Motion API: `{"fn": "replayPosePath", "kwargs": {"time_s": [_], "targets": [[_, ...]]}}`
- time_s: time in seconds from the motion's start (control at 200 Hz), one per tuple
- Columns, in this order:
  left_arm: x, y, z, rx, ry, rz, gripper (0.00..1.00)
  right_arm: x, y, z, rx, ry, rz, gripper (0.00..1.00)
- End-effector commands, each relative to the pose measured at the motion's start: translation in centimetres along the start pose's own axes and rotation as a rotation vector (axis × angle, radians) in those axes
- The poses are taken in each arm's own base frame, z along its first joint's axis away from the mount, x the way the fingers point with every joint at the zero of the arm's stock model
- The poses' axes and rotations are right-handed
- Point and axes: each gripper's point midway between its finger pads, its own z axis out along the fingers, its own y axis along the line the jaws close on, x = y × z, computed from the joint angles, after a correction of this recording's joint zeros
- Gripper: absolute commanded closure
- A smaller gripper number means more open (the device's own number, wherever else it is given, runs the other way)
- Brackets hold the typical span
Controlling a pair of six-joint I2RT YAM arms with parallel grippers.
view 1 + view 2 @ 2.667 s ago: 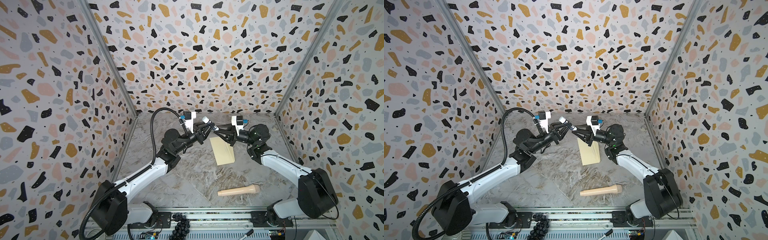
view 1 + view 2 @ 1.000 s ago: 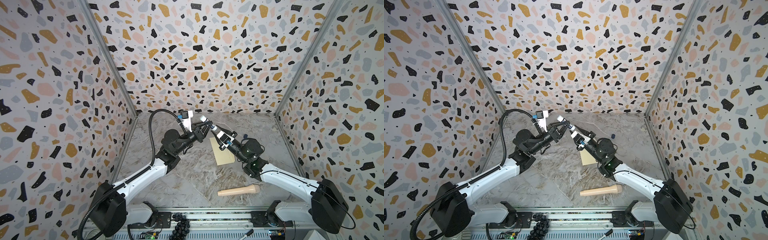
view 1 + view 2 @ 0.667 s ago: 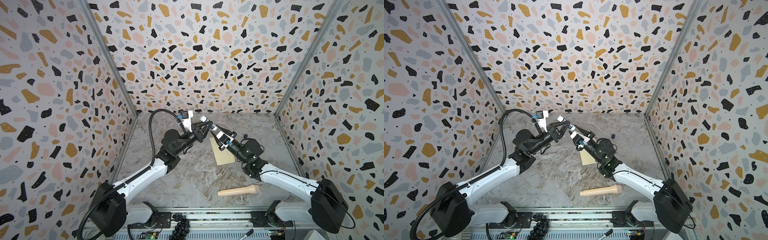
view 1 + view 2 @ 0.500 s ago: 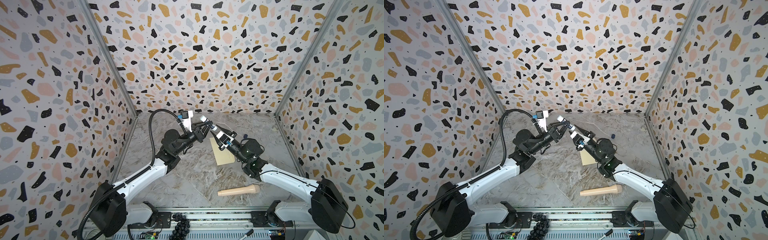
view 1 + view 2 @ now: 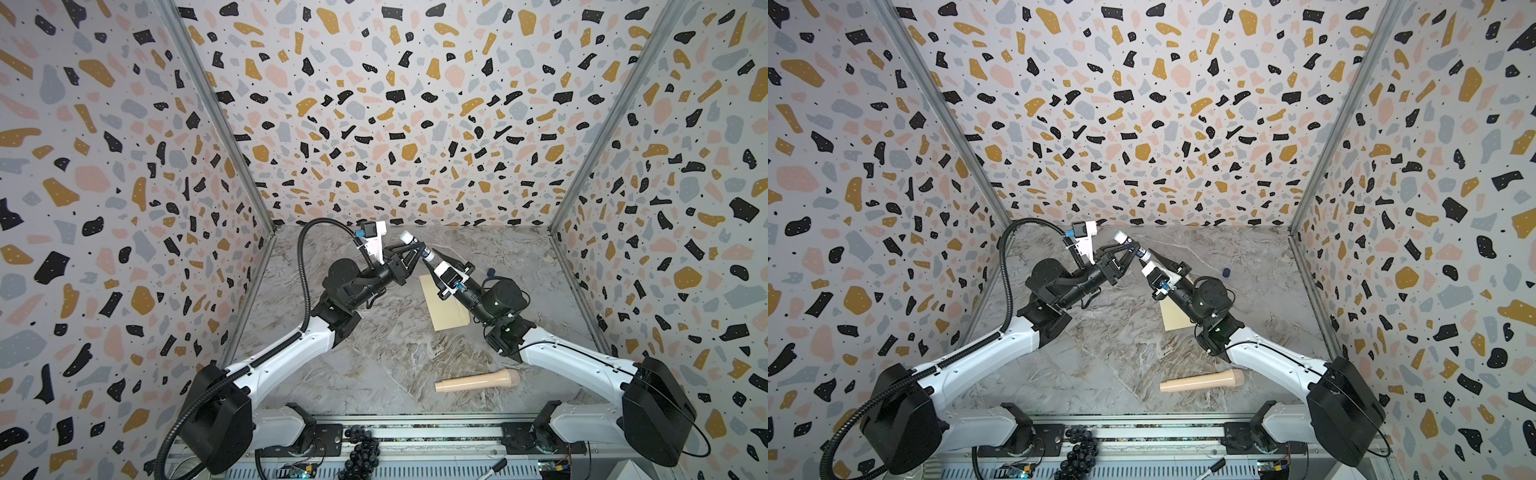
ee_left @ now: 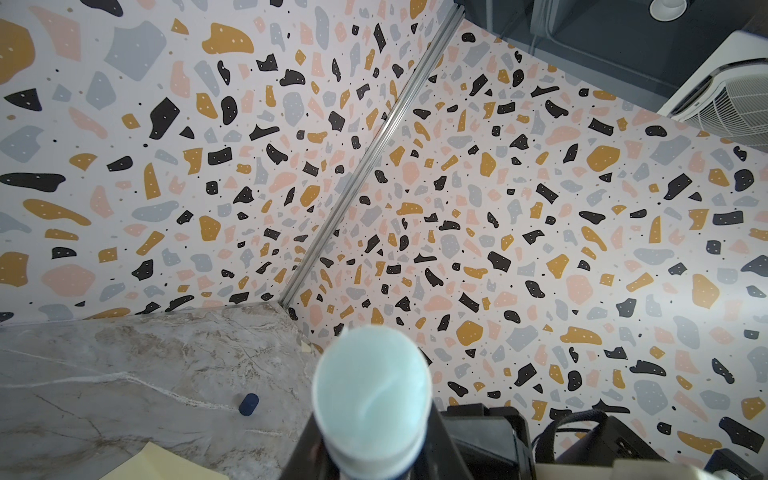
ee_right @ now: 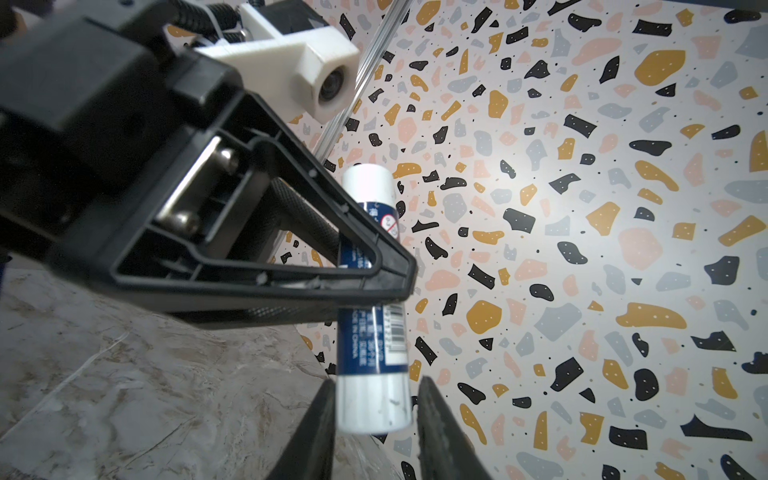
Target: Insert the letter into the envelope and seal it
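1. Where it hangs above the table (image 5: 374,374), in both top views, left pincer (image 5: 419,249) clamps glue stick (image 5: 407,239) mid-body; right pincer (image 5: 436,266) sits at its lower end. Envelope (image 5: 446,307) flat on table, partly under right arm (image 5: 498,297); blue cap (image 5: 491,273) nearby.
2. Left wrist: stick's white end (image 6: 372,395) close up; envelope corner (image 6: 166,461) on table.
3. Right wrist: right jaws narrowly flank stick's white base (image 7: 370,407); grip or not, cannot tell.

A robotics lab test cell: terrazzo-print wall panels (image 5: 395,124) joined by bare aluminium corner strips (image 5: 221,124) box in a grey marble-look tabletop (image 5: 374,353); a front metal rail (image 5: 415,434) has exposed circuit boards (image 5: 297,471) beneath it, and a white ceiling air-conditioner (image 6: 731,95) shows above the walls
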Motion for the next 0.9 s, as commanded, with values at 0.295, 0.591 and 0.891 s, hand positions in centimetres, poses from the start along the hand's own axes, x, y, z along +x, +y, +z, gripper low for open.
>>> {"fn": "replayPosePath", "kwargs": {"time_s": [0.295, 0.591, 0.891], "targets": [[-0.6, -0.9, 0.4, 0.047, -0.010, 0.049, 1.00, -3.3, -0.3, 0.2, -0.069, -0.075, 0.035, 0.94], [-0.5, -2.9, -0.3, 0.134, 0.005, 0.191, 1.00, -4.7, 1.0, -1.9, -0.640, -0.136, 0.514, 1.00], [-0.8, -4.0, -1.5, 0.160, -0.019, 0.294, 1.00, -5.4, 3.6, -3.6, -1.014, -0.101, 0.734, 1.00]]}}
